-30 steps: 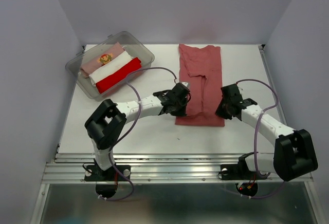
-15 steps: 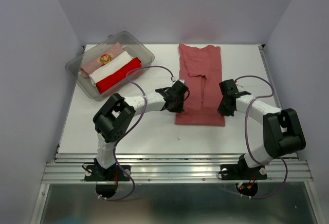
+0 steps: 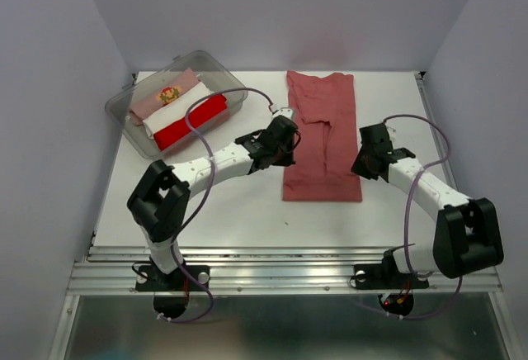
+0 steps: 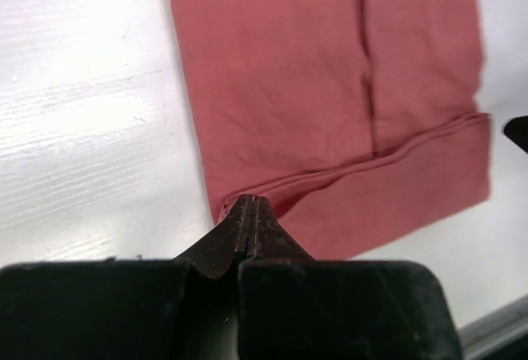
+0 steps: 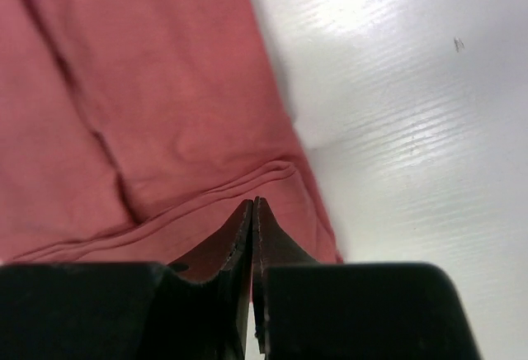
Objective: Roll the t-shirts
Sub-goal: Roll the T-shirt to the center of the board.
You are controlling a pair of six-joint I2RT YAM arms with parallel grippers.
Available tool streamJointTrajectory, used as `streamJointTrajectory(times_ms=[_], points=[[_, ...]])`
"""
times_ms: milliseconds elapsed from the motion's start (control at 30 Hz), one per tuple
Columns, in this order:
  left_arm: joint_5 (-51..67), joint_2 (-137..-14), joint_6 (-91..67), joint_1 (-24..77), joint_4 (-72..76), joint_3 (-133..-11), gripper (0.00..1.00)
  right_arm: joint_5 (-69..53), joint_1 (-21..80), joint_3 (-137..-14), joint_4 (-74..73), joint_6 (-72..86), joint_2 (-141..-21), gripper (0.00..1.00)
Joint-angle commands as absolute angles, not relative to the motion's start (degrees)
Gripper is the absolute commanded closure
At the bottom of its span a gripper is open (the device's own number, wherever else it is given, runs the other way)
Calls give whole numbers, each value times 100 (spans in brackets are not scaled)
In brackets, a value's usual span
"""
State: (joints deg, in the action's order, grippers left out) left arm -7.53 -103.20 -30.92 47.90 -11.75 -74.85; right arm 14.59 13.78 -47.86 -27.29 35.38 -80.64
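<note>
Top view: left pincer (image 3: 287, 150) and right pincer (image 3: 360, 165) are standing at the two side edges of the brick-red t-shirt (image 3: 322, 125), w/ its folded hem just on the near side of them, prob. so the roll goes evenly. Left wrist view: left pincer (image 4: 250, 211) is fully closed, tip at the folded hem corner; the t-shirt is spreading ahead on the counter (image 4: 91, 129). Right wrist view: right pincer (image 5: 252, 211) is closed at the opposite corner; cloth pinched or not, cannot tell.

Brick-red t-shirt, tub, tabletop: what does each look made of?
Brick-red t-shirt: soft matte knit cloth, probably cotton; it creases and its hem lies folded over.
Tub: clear glossy plastic; the rolled shirts show through its wall.
Tabletop: smooth white board, semi-gloss, perhaps painted or laminated; the wrist views catch glare streaks on it.
</note>
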Motion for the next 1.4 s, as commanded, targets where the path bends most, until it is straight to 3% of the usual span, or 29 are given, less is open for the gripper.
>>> streamJointTrajectory(times_ms=[0, 200, 500, 833, 1167, 1233, 1267, 1300, 1367], points=[[-695, -9441, -3154, 4808, -958, -7278, 100, 1047, 1327, -4764, -2602, 3621, -7410, 93], [632, -9193, -3445, 4825, -362, -6382, 100, 888, 1327, -4536, -2646, 3761, -7374, 93], [370, -9930, -3595, 4860, -193, -6284, 100, 1116, 1327, -4096, -2418, 3885, -7743, 83], [79, -10801, -3586, 4825, -193, -6443, 100, 1283, 1327, -3674, -2189, 3858, -8068, 83], [-641, -9582, -3709, 4843, -711, -6118, 100, 1625, 1327, -3718, -2470, 4087, -6724, 80], [-729, -9203, -3788, 4843, -808, -5951, 100, 1766, 1327, -3718, -2584, 4201, -6399, 68], [-686, -9133, -3788, 4843, -800, -5907, 100, 1767, 1327, -3718, -2627, 4245, -6329, 68], [-607, -9071, -3753, 4843, -817, -5880, 100, 1740, 1327, -3709, -2741, 4341, -6259, 58], [-343, -9088, -3797, 4843, -852, -5810, 100, 1635, 1266, -3674, -2847, 4447, -6249, 55]])
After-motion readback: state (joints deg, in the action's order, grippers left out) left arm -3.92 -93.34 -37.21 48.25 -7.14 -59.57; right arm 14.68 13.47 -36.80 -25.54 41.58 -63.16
